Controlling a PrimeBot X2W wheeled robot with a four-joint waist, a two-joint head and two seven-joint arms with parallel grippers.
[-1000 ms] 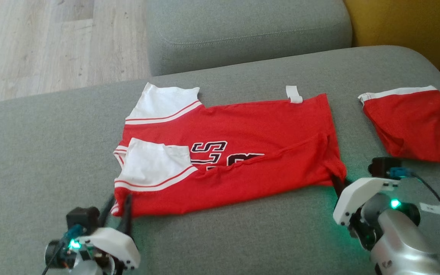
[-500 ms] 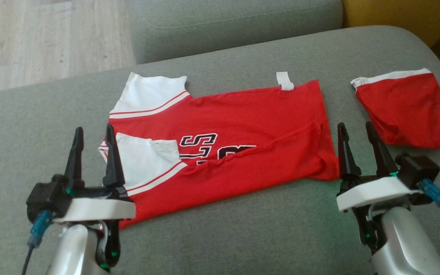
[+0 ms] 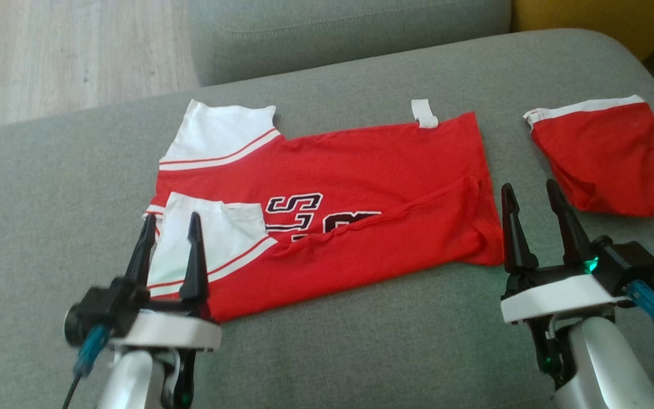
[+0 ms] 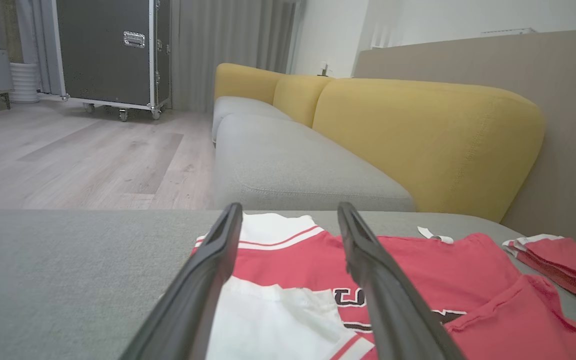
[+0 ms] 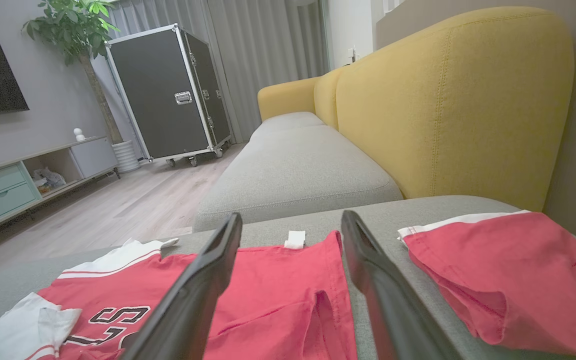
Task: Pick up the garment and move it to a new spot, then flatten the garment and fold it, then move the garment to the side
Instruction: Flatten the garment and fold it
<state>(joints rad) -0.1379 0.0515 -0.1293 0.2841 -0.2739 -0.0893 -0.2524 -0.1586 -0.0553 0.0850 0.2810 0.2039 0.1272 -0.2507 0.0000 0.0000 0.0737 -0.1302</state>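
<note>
Both arms have lifted off the jersey [image 3: 361, 170].
Left gripper [image 3: 171, 218] and right gripper [image 3: 529, 186] gape empty at its ends, probably lining up another fold.

Soft, even daylight, no hard shadows. Head view looked hazy, low-contrast; wood floor [image 3: 49, 51] washed pale. Body of the left gripper [image 3: 171, 218] was smeared w/ motion blur; right gripper [image 3: 529, 186] was crisp, green LED [image 3: 591, 264] glowing at its base. Wrist views were sharper, esp. far bkgd; curtains hung dull grey [image 4: 233, 50]. Near fingers [image 4: 195, 290] were soft, out of focus. Flight case [image 5: 168, 90] edges leaned and bowed w/ wide-angle distortion.
</note>
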